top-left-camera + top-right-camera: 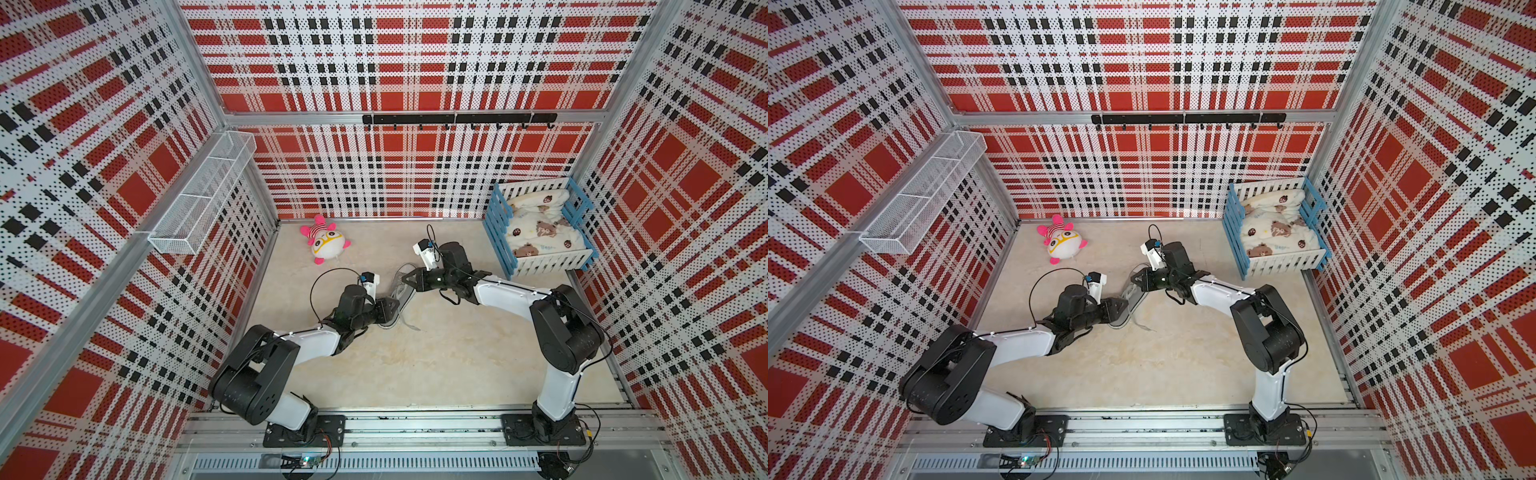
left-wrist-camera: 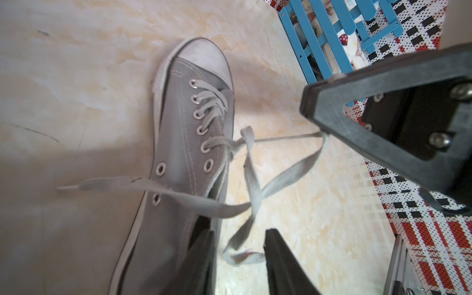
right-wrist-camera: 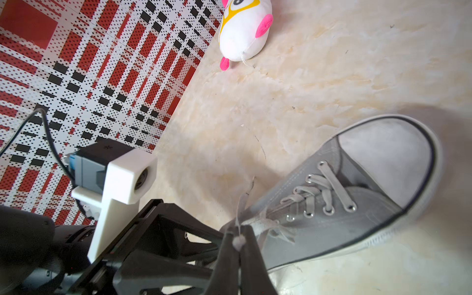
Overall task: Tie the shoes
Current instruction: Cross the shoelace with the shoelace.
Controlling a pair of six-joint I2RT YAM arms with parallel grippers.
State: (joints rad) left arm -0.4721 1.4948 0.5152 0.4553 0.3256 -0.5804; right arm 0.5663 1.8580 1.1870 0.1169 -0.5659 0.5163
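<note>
Flanking the sneaker (image 2: 184, 143), right gripper (image 3: 238, 236) pinched a lace (image 2: 291, 170), left gripper (image 2: 238, 236) gaped partly around a loose end (image 2: 242, 257); plush toy (image 1: 326, 246), crib (image 1: 497, 224) stood clear.

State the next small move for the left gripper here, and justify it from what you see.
Probably close the left gripper on the loose lace strand lying between its open jaws, since the right gripper pinches the other strand.

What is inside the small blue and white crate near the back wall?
A crumpled cream blanket printed with brown bears fills the crate. It covers the bottom, so whether anything lies under it cannot be seen.
</note>
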